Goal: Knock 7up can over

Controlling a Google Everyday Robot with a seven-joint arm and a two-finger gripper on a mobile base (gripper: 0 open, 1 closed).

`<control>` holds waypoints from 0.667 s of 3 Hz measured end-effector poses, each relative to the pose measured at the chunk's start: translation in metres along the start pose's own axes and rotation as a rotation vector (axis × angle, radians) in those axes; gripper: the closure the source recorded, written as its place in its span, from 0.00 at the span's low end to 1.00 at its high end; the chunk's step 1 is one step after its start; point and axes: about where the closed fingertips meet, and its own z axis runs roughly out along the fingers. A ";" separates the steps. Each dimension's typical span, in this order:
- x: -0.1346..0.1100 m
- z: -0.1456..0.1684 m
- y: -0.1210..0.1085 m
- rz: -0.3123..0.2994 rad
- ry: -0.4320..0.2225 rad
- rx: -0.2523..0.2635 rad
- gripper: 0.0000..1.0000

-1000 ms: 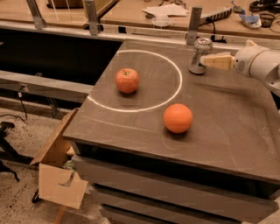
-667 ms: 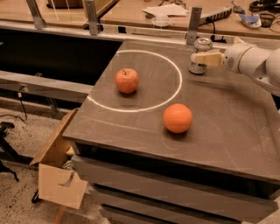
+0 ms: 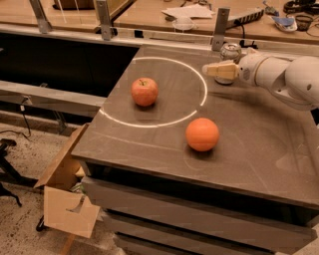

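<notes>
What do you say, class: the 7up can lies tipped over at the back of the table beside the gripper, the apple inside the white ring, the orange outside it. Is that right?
No. The camera view shows the 7up can standing upright, top up, at the back of the table beside the gripper. The apple is inside the white ring, the orange outside it.

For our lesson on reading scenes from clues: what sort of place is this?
Probably a robotics lab or workshop: the end effector is by the 7up can at the far side of a grey table marked with a white circle, and the bench behind holds cables and papers.
</notes>
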 end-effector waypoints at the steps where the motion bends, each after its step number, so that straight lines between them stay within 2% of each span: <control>1: 0.003 0.009 0.010 0.000 -0.005 -0.030 0.23; 2: 0.002 0.010 0.013 -0.012 -0.014 -0.038 0.46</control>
